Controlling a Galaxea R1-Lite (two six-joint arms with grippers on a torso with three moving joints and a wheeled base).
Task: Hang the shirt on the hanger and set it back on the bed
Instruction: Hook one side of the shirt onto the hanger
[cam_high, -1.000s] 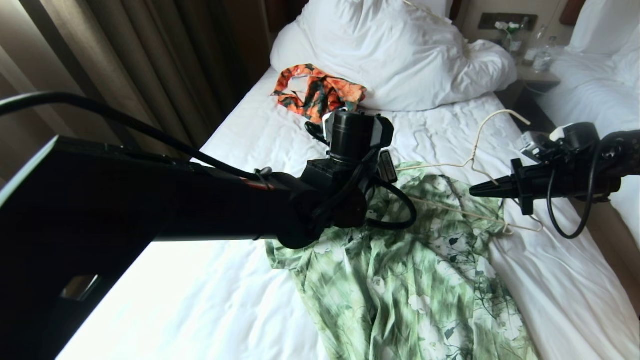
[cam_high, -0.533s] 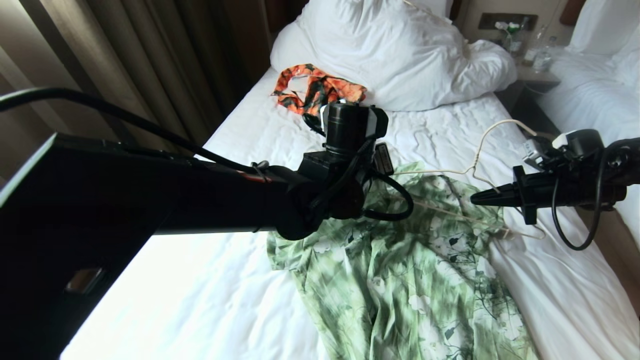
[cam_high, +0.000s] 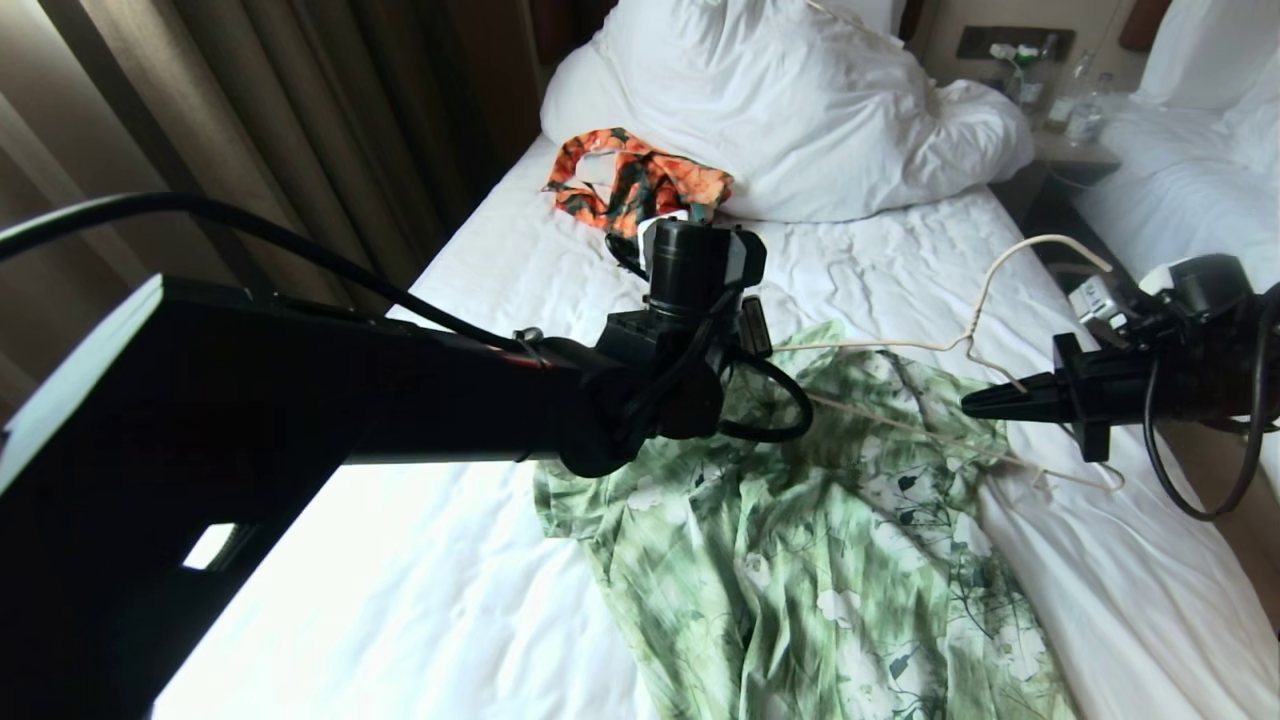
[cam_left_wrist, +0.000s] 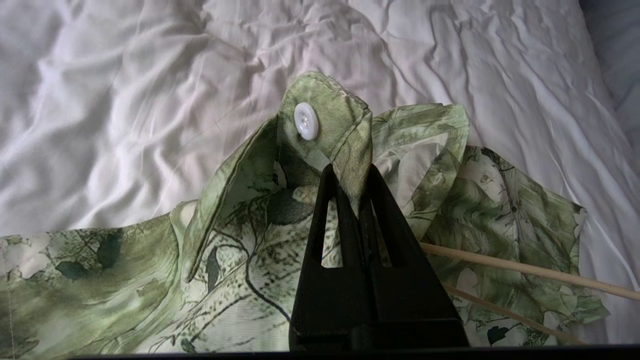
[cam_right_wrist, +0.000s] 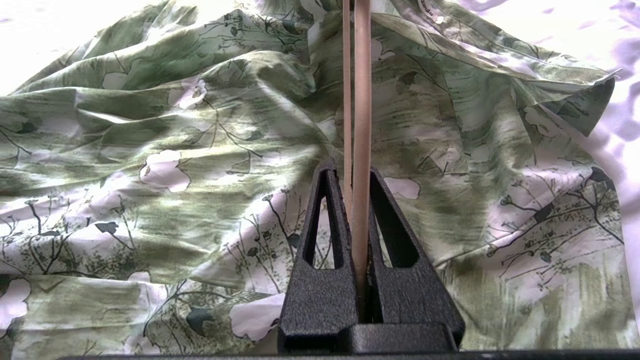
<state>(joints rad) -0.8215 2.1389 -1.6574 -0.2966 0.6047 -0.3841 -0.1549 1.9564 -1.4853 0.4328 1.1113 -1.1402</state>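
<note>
The light-green flowered shirt (cam_high: 820, 560) lies spread on the bed (cam_high: 450, 600), its collar end toward the pillows. My left gripper (cam_left_wrist: 350, 172) is shut on a fold of the shirt (cam_left_wrist: 150, 260) at the collar, just below a white button (cam_left_wrist: 305, 121), and holds it raised. In the head view the arm's own wrist hides these fingers. The cream wire hanger (cam_high: 890, 345) lies over the shirt's upper right part, hook toward the headboard. My right gripper (cam_high: 970, 405) comes in from the right and is shut on a hanger (cam_right_wrist: 361, 75) rod above the shirt (cam_right_wrist: 175, 125).
An orange-and-dark-green garment (cam_high: 635, 180) lies by the big white pillows (cam_high: 800, 110). Dark curtains (cam_high: 250, 120) hang along the bed's left side. A nightstand with bottles (cam_high: 1070, 150) and a second white bed (cam_high: 1190, 170) stand on the right.
My right gripper has drawn back to the right with the hanger, whose hook and frame have shifted right. The left arm has barely moved, still pinching the collar.
</note>
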